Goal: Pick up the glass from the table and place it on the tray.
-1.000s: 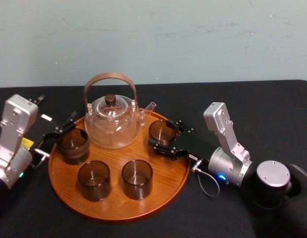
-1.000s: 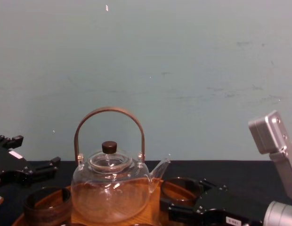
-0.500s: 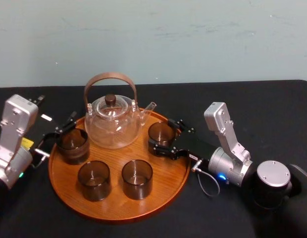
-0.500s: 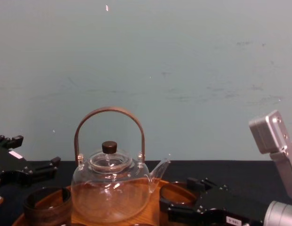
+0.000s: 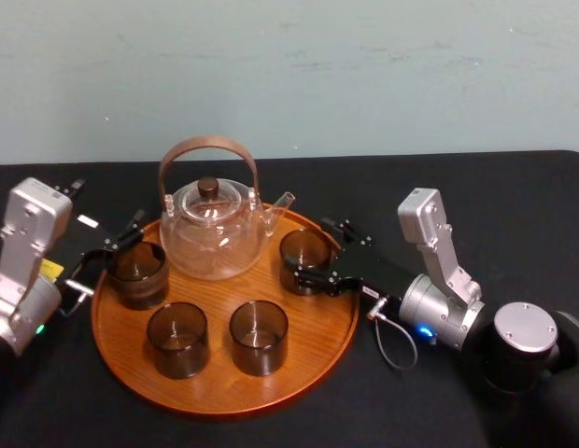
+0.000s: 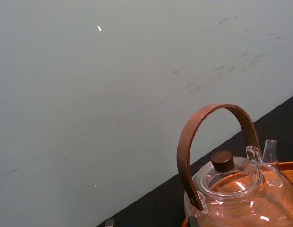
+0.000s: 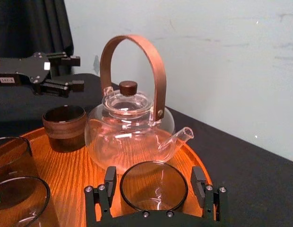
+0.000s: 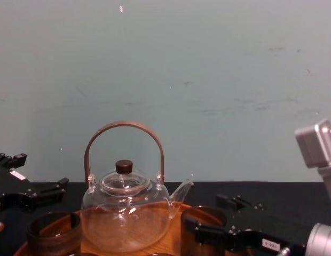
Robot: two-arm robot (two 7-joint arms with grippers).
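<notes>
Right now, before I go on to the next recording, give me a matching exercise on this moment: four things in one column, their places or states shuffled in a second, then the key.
Things
1. teapot
2. right gripper
3. left gripper
4. tray

Places or states
A. by the tray's left rim, near a dark glass
B. resting on the black table
C. open, one finger on either side of the glass at the tray's right
D. at the back of the tray, lid on

Pairs: 1-D, 2-C, 3-A, 4-B
</notes>
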